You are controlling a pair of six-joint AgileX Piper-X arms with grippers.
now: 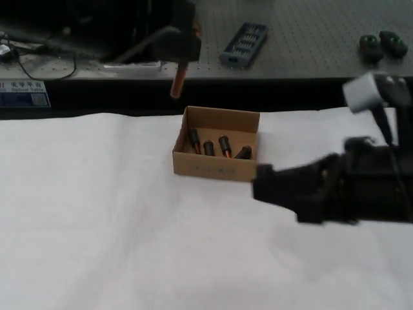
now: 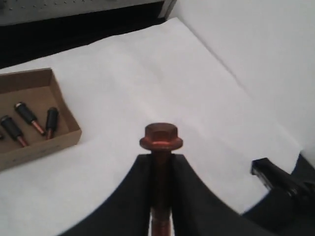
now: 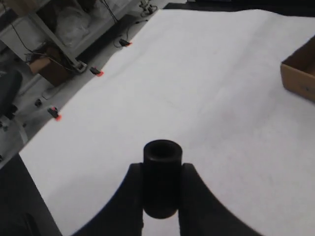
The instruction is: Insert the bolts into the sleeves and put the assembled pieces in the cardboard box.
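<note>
In the high view, the left hand (image 1: 181, 63) hangs above and behind the open brown cardboard box (image 1: 216, 169) and is closed on a copper-coloured metal bolt (image 1: 177, 82) that points down. Four dark assembled pieces (image 1: 224, 145) lie in the box, which stands on the white cloth (image 1: 97, 213) of the desk. The right hand (image 1: 264, 183) is just beside the box. In the left wrist view, the left hand (image 2: 161, 169) clamps the bolt (image 2: 161, 140) by its shank, hexagonal head free. In the right wrist view, the right hand (image 3: 162, 189) grips a black cylindrical sleeve (image 3: 162, 169), open end outward, over the cloth.
</note>
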